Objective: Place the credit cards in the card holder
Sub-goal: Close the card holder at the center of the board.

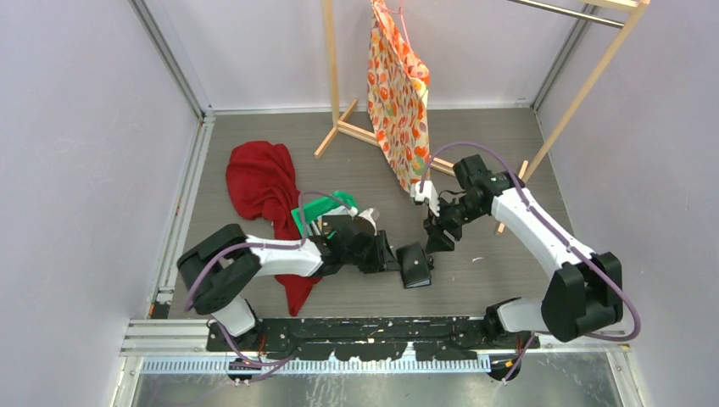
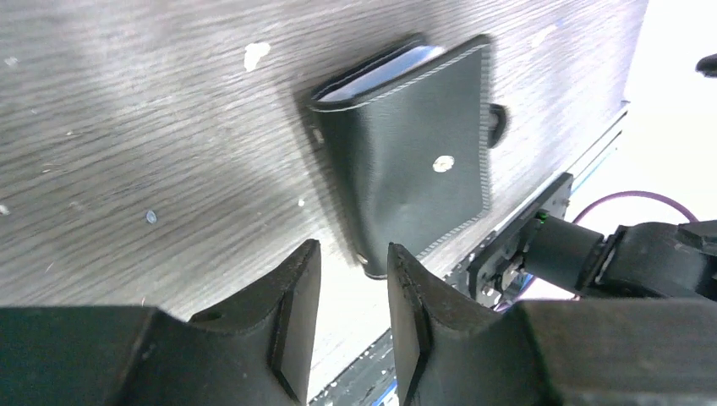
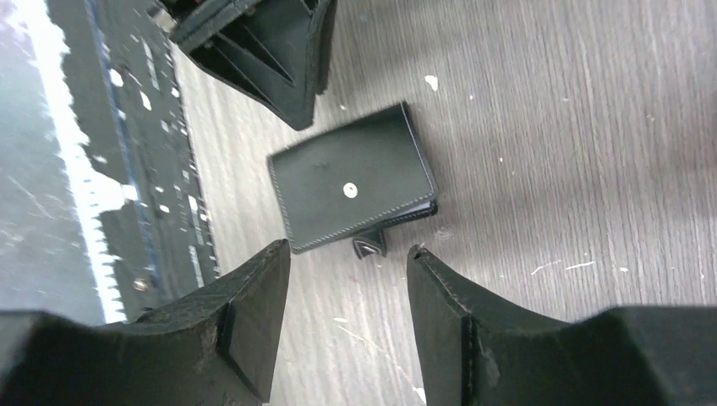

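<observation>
The black card holder (image 1: 415, 264) lies folded shut and flat on the table, with a small silver snap stud on top and its tab sticking out at one side. It also shows in the left wrist view (image 2: 414, 161) and the right wrist view (image 3: 351, 182). A pale blue-grey edge shows in its fold. No loose credit cards are in view. My left gripper (image 1: 392, 254) (image 2: 353, 249) is open and empty, just left of the holder. My right gripper (image 1: 441, 241) (image 3: 348, 247) is open and empty, just above and behind it.
A green plastic tray (image 1: 326, 206) stands behind my left arm, next to a red cloth (image 1: 264, 182). A patterned bag (image 1: 397, 93) hangs from a wooden rack (image 1: 332, 76) at the back. The black base rail (image 1: 356, 326) runs along the near edge.
</observation>
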Controlling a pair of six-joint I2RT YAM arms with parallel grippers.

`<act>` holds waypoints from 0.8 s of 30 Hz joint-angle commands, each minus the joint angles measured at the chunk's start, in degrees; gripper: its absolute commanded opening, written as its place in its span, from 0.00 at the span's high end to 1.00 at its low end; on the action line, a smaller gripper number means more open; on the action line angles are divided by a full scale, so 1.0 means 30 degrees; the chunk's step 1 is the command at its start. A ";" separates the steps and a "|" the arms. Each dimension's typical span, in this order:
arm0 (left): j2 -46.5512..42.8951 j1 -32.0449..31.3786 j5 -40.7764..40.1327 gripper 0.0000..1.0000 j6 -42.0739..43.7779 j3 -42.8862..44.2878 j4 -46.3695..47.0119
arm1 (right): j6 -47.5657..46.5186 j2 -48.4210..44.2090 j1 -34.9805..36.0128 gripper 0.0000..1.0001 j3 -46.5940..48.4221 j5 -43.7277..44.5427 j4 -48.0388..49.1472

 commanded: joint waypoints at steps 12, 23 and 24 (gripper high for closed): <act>-0.8082 -0.0941 -0.8071 0.56 0.5993 -0.4568 0.5220 | 1.2222 0.2012 0.0406 0.51 0.2231 0.4655 -0.2382; -0.6152 -0.2166 -0.6795 0.59 1.0016 -0.3537 0.5438 | 1.5087 0.5950 0.1672 0.47 0.3041 0.7222 -0.0918; -0.5997 -0.2270 -0.6850 0.59 1.0114 -0.3983 0.6256 | 1.5227 0.6164 0.1657 0.48 0.3068 0.7286 -0.0849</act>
